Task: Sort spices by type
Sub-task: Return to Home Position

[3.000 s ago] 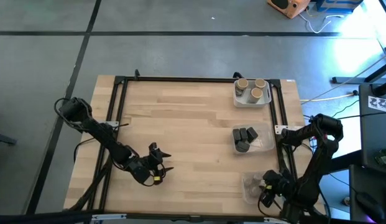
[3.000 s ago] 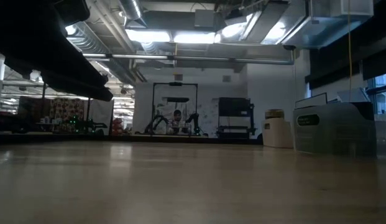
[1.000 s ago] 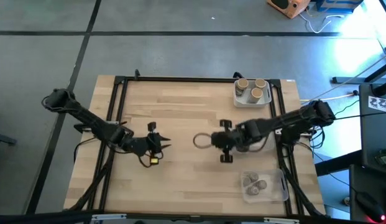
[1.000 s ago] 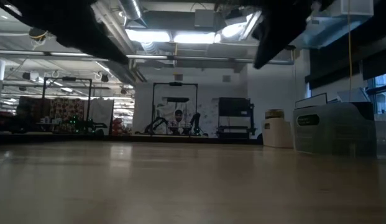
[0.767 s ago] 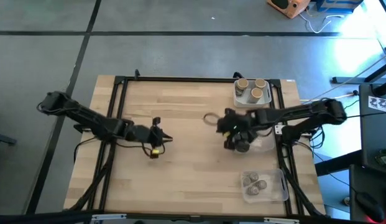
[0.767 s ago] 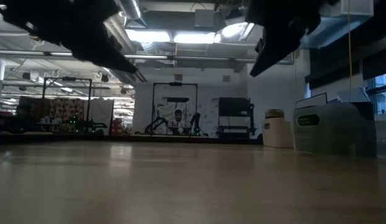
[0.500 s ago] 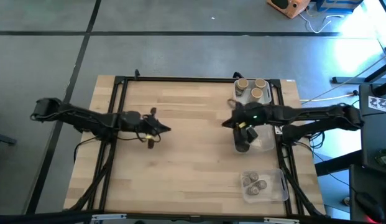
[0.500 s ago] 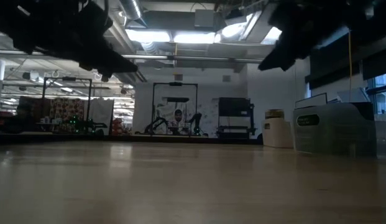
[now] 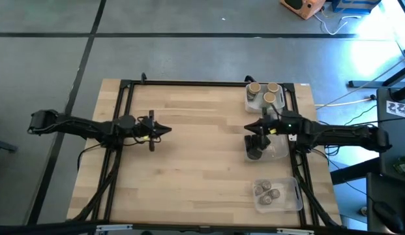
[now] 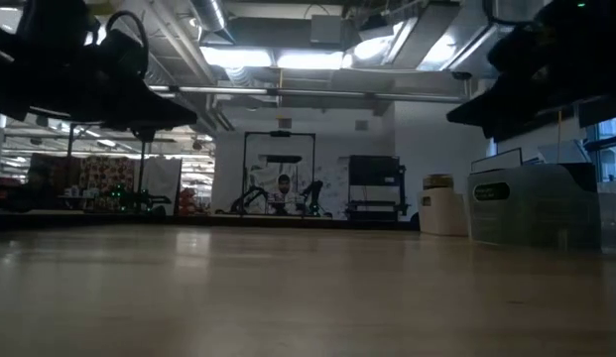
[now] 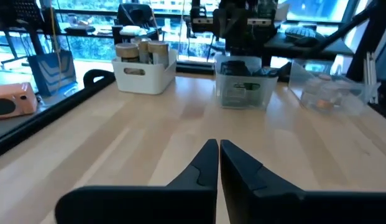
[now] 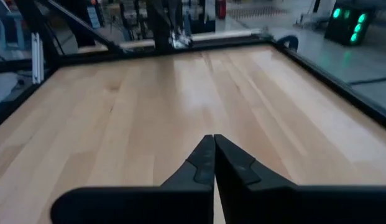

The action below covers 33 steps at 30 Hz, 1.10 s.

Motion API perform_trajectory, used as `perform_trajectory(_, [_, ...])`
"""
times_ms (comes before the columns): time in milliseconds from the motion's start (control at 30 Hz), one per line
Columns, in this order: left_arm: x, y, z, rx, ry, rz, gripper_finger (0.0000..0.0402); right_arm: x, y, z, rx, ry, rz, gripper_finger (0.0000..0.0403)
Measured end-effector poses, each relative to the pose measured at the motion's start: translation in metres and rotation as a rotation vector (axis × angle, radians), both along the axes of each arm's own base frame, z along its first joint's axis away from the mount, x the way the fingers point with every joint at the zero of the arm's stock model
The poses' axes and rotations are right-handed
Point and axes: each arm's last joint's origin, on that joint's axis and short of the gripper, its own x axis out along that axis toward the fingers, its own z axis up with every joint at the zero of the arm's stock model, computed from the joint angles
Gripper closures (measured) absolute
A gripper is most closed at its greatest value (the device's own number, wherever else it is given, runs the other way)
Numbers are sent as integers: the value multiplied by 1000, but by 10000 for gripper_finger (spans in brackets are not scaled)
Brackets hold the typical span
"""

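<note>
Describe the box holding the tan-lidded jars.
Seen from above, follow the right edge of the wooden table to its top corner. The white tray there holds the tan-topped jars; the other two trays along that edge are clear plastic.

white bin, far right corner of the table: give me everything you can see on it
The white bin is a small, opaque, plastic-looking rectangular box with rounded corners and an oval handle slot in one end wall. It sits upright and flat on the wooden table at the far right corner. Inside stand three tan-lidded jars, upright, with lids rising above the rim. The clear tray sits beside it with a gap between them.
</note>
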Motion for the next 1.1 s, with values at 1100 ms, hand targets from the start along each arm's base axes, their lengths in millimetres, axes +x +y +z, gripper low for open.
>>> perform_trajectory(1100, [-15,1,3,22,-96,28,396,-55,7,-21,-35,-183,-171,391])
